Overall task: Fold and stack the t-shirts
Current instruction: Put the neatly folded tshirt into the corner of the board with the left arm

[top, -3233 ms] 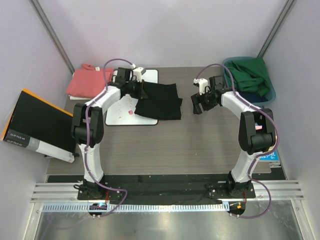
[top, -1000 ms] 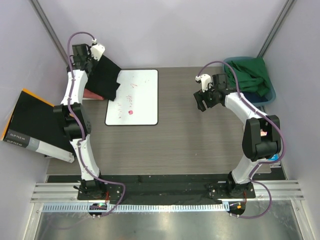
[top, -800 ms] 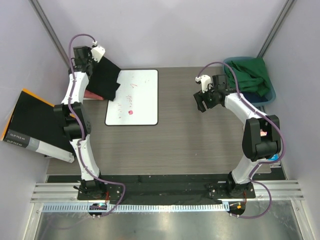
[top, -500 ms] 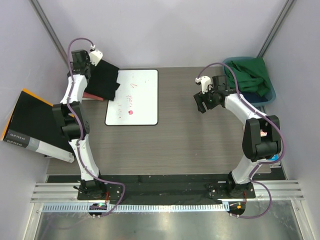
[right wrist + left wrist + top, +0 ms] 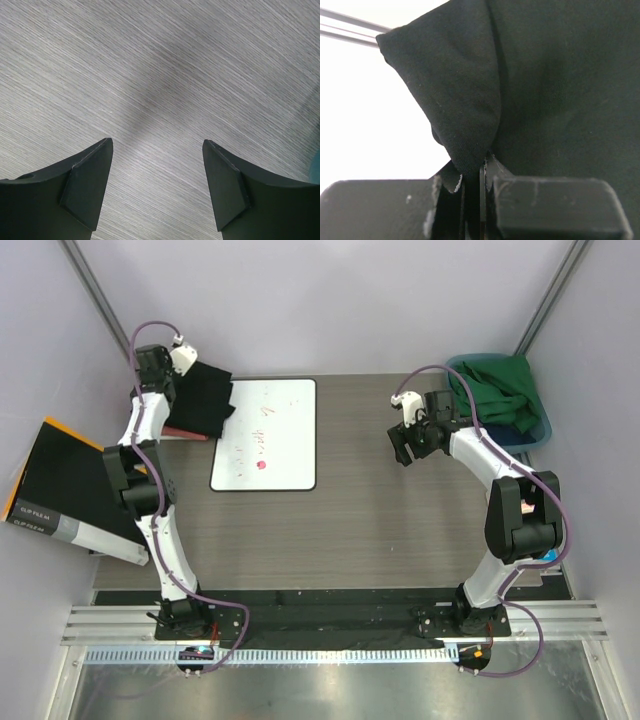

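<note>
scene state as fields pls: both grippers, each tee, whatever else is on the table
left gripper: shut on black t-shirt, far-left corner
right gripper: open, empty, over bare table
pink t-shirt: under black t-shirt, only a sliver showing
white board: beside the shirts, red marks on it
bin: far right, holds green cloth
black box: left of the table

Lab robot cell. Plain walls (image 5: pixel 330 300) box in the worktop (image 5: pixel 400 530); aluminium mounting rail (image 5: pixel 330 623) at 6 o'clock.

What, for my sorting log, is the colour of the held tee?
Black t-shirt; clearest in left wrist view.
</note>
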You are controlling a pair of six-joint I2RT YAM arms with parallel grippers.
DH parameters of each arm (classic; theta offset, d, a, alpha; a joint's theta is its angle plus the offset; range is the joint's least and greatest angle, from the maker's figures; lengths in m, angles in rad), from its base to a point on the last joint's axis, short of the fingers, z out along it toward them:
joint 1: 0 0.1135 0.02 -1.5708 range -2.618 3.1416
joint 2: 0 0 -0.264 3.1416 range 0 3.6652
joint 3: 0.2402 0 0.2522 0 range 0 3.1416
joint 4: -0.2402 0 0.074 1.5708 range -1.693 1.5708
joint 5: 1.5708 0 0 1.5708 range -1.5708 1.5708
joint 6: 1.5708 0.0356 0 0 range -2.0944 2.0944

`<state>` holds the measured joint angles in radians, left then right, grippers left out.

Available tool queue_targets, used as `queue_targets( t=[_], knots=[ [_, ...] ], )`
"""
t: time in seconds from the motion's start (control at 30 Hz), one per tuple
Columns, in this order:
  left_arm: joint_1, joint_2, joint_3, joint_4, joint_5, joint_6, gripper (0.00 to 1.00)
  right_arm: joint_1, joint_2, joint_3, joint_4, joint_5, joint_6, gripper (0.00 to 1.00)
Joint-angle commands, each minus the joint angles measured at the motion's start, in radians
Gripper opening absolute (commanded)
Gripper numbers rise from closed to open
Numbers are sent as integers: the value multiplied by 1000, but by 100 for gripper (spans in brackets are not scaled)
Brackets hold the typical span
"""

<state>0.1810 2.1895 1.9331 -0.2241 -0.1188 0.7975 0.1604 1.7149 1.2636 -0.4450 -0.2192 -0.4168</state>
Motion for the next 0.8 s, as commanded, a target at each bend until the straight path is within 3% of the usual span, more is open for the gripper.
queue_targets(
  t=[0.0,0.4,0.5,0.53,0.6,0.63,0.77],
  knots=[
    [34,7,27,121,-56,40,0,-1,-28,29,17,1,-2,77],
    [58,55,-9,216,-93,69,0,-1,-24,25,12,0,0,77],
    [58,70,-16,262,-120,91,35,1,-26,25,12,1,1,78],
    [60,81,-20,279,-139,98,62,-1,-28,25,14,1,1,78],
    [58,84,-31,299,-150,109,91,1,-28,25,14,3,1,79],
    [58,84,-36,322,-154,111,99,4,-29,25,12,1,1,78],
    [58,85,-51,359,-197,117,100,7,-34,19,11,1,3,79]
  ],
)
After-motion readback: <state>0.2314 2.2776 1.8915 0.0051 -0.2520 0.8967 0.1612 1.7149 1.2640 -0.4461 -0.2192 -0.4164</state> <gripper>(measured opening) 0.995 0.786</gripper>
